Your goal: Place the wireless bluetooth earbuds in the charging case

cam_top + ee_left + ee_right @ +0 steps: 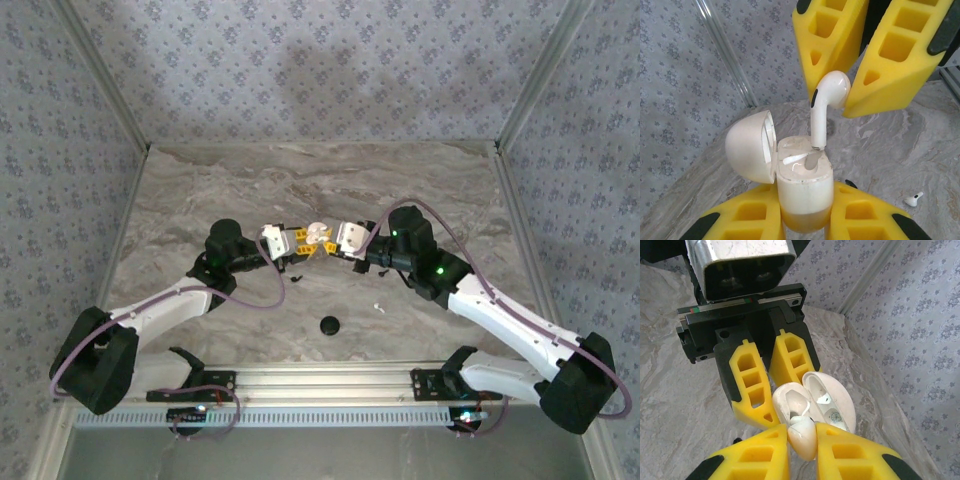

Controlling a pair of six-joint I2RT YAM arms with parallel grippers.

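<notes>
Nearest the left wrist camera, the left claw (806, 222) is clenched on a white, rounded plastic charging case (805, 187), its yellow ribbed fingers (752, 220) pressing the lower body from both sides. The case stands upright above the grey marbled worktop (925, 145). Its domed lid (747, 147) is swung open to the left, hinged at the rim. Something pale lies in the left socket; what it is cannot be told.

Just right of that, a white, long-stemmed plastic earbud (818, 125) hangs stem-down over the right socket, with the tip of the stem touching the opening. The right claw (834, 99) grasps the earbud by its bulbous head.

From the right wrist camera, the right claw (802, 440) shows the same earbud (802, 435) pinched between its fingers. The open case (790, 400) sits directly beyond it, in front of the left claw (767, 390).

In the top view the left claw (296, 243) and right claw (336, 246) meet at the case (316, 234) near the middle of the worktop (200, 190). A black round disc (329, 325) lies nearer the arm bases. To its right, a second white earbud (378, 306) lies loose on the stone, also seen at the left wrist view's lower right (913, 200).
</notes>
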